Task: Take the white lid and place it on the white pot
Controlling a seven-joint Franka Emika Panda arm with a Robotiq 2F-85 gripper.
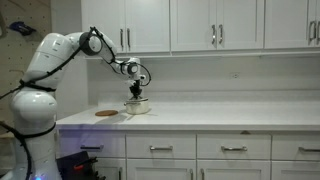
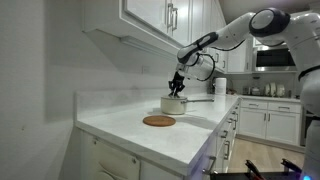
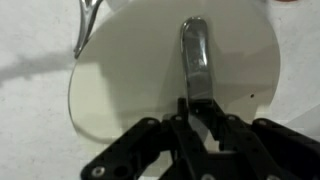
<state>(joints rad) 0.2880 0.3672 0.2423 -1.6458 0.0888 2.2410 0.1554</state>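
Gripper (image 3: 197, 105), jaws shut tight on the central metal handle (image 3: 193, 50) of the white lid (image 3: 130, 90), which hangs level directly beneath it and squarely over the white pot (image 1: 138, 106) below, ready to cover it; whether it is seated cannot be told.

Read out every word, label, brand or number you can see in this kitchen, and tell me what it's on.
None can be read. The round white lid, the squat white pot, the flat brown disc, the black gripper and the white cabinet doors show no lettering at this size.
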